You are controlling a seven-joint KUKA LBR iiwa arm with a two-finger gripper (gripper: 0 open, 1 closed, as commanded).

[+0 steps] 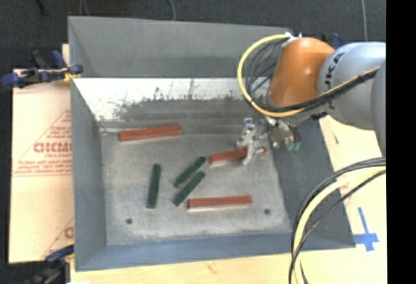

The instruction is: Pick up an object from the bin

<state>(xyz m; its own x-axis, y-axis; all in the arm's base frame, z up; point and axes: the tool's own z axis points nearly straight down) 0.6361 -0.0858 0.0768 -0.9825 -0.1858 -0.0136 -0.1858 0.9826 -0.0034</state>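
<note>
Gripper (251,146): hanging low, right of the frame's centre, sitting over the right end of a short red bar (225,158); clenched or released, impossible to tell. Lying just left of that bar: two slanted green bars (189,172), side by side. Sitting further left: another green bar (153,186), nearly upright. Stretching below: a long red bar (219,202). Resting at the upper left of the bin (91,146) floor: a second long red bar (149,133).

Grey bin (86,166); red-brown bars (219,202); dark green bars (153,186); orange wrist cover (296,71).
</note>
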